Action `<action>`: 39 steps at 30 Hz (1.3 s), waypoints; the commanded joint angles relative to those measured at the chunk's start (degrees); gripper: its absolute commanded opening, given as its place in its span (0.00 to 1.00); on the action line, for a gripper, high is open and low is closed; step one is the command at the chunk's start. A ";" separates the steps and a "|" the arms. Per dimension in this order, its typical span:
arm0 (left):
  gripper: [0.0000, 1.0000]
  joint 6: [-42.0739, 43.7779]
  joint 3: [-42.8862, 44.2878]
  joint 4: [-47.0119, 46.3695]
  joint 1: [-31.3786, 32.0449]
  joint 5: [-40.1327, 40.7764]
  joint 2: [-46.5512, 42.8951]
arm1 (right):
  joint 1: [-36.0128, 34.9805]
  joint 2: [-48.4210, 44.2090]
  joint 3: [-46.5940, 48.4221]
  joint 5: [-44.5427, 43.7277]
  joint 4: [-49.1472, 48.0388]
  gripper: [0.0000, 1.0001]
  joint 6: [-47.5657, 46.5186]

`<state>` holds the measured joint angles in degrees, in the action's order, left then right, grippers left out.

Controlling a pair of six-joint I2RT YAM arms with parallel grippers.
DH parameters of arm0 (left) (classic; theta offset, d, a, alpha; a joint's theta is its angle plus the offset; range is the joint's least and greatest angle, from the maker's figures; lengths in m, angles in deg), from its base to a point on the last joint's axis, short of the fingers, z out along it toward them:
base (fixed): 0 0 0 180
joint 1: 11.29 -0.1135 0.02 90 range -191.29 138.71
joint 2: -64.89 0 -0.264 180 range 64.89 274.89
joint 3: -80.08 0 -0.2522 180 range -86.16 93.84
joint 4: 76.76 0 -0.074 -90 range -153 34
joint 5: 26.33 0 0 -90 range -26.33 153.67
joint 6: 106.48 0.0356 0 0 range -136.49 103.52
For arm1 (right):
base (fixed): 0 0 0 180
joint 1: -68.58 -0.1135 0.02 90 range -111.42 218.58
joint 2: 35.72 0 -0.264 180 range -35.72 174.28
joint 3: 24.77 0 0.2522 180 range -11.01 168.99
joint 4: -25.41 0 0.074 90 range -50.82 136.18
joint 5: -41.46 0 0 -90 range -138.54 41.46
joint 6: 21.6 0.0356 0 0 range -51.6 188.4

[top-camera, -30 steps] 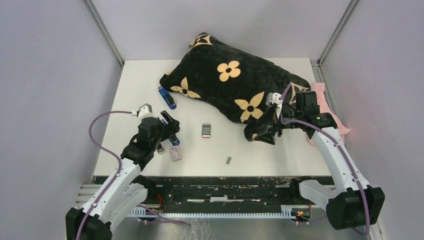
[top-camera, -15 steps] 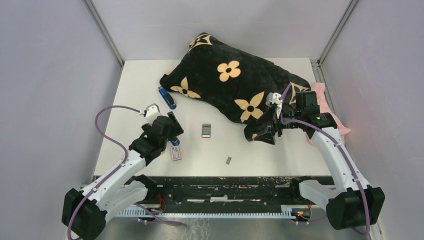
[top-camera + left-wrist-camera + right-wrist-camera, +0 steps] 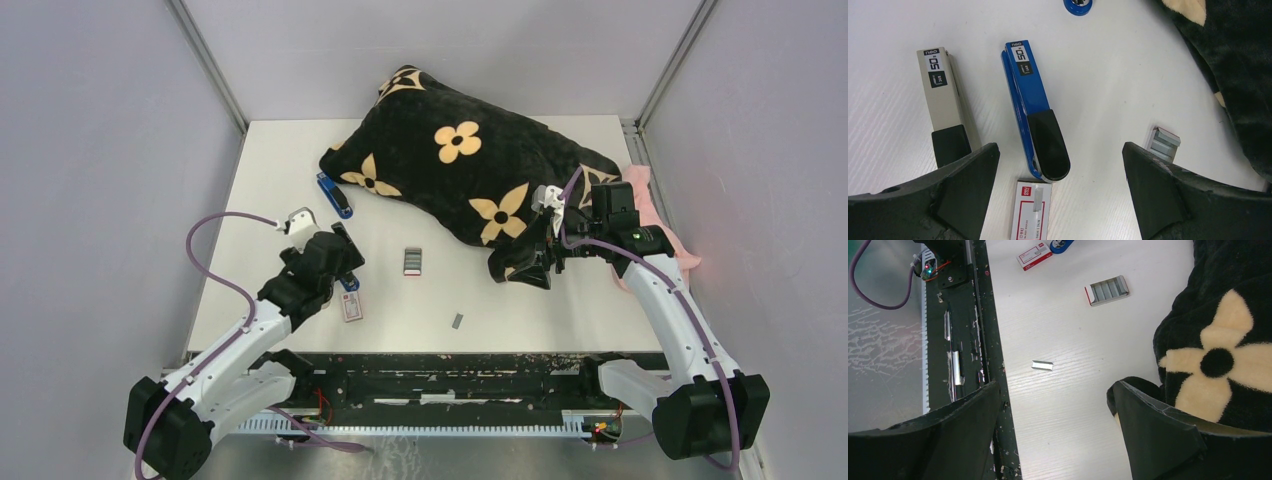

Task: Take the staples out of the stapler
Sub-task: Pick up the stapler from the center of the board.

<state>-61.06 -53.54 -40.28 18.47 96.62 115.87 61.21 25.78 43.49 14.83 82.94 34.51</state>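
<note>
Your left jaws and right jaws are released, the left over the blue stapler (image 3: 1035,115).
It lies flat on the counter (image 3: 1108,75), likely stiff and smooth: take its narrow sides; the loose staples (image 3: 1042,365) look light, brittle.

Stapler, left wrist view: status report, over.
Left gripper open over the blue stapler, nothing held. Right gripper open by the black cushion. One staple strip loose on the table. Grey stapler lies close beside the blue one.

The white table (image 3: 280,180) bears a flowered pillow (image 3: 460,170), a blue stapler (image 3: 1035,120), a grey stapler (image 3: 945,100), a box (image 3: 1030,215) and staples (image 3: 1042,365).
</note>
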 commanded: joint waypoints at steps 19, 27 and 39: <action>1.00 -2.00 1.00 -0.49 0.24 2.81 -1.44 | 0.25 -0.65 0.07 1.87 -1.75 0.90 -0.26; 1.00 -4.68 3.60 3.94 0.28 4.87 -0.44 | 0.29 -0.54 0.08 2.18 -1.71 0.90 -0.30; 0.99 -7.64 7.63 7.43 0.43 8.11 7.73 | 0.26 -0.62 0.09 2.26 -1.73 0.90 -0.19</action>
<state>-65.15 -48.93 -33.24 18.49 101.15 121.36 61.21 25.78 43.49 14.87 82.94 34.53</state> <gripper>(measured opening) 0.992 0.901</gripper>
